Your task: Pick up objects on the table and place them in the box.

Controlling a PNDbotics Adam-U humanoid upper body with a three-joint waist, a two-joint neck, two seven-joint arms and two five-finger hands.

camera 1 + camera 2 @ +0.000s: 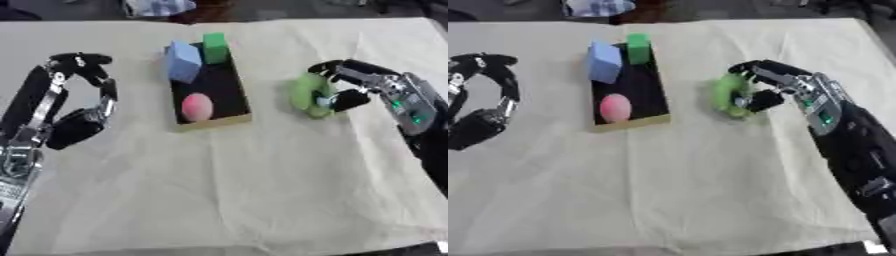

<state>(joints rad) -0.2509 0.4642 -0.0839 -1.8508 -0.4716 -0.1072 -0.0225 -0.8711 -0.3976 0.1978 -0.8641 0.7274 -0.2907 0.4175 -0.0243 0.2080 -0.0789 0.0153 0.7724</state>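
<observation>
The right hand has its fingers and thumb curled around a green ring-shaped thing. The green thing sits to the right of the box, a little apart from it. I cannot tell if it touches the cloth or is lifted.

The box is dark inside with a tan rim. A pink ball lies in the near end of the box. A green block stands at the far end of the box. A blue block leans at the far left corner of the box, just beside the green block.

The left hand is well to the left of the box. Its fingers are curled in a hoop and it holds nothing.

A pale cloth covers the counter under the box.
</observation>
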